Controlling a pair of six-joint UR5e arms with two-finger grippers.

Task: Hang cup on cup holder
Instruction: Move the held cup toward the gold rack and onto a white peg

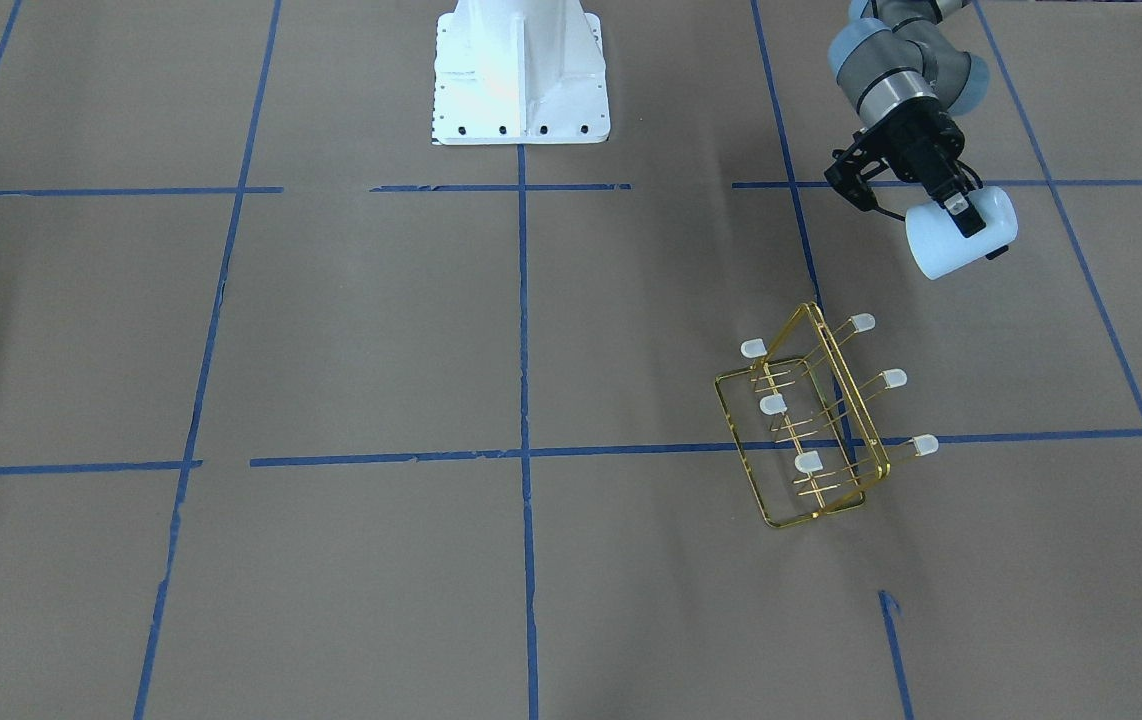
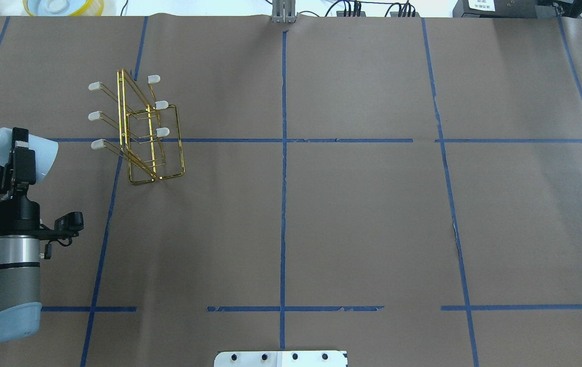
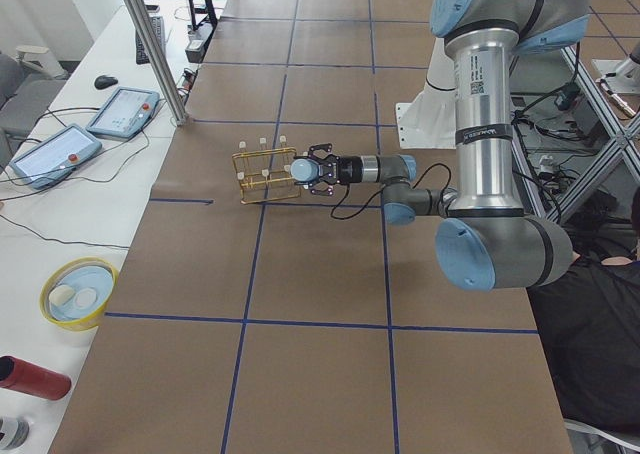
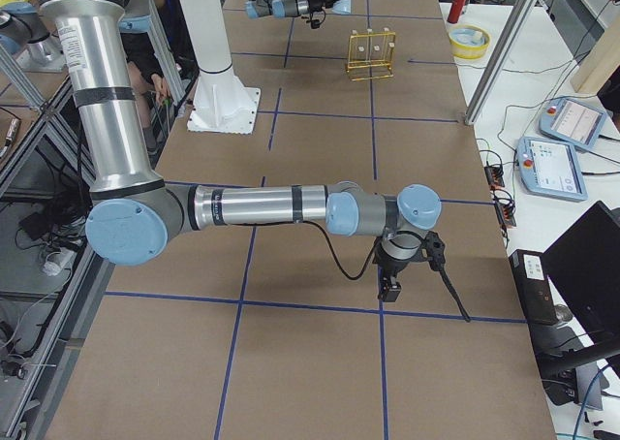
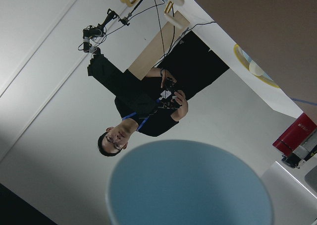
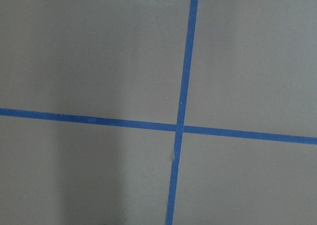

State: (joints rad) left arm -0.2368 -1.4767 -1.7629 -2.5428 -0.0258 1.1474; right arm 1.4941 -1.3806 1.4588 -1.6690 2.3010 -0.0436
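The left gripper [image 2: 18,159] is clamped on the cup [image 2: 45,159], one finger [image 1: 967,214] pressed across its side. The pale blue-white tumbler lies on its side in the grip, held off the table [image 2: 352,214] close to the table's left edge, in the half far from the robot's base [image 1: 521,75]. The left wrist view shows its rounded wall filling the lower part of the picture, and beyond it a person [image 5: 143,106] in dark clothes holding a small device in both hands.

The cup holder [image 2: 140,133] stands on the brown paper just beside the cup, further in from the left edge and straddling a blue tape line. Its gold loop frame rises from the rectangular base, with three white-capped prongs on each side. The nearest cap [image 2: 96,144] points toward the cup; cup and cap are near but apart.

The right gripper [image 4: 390,287] hangs low over the table near its right end, above a crossing of blue tape lines [image 6: 179,127]. Its jaws stand wide open.
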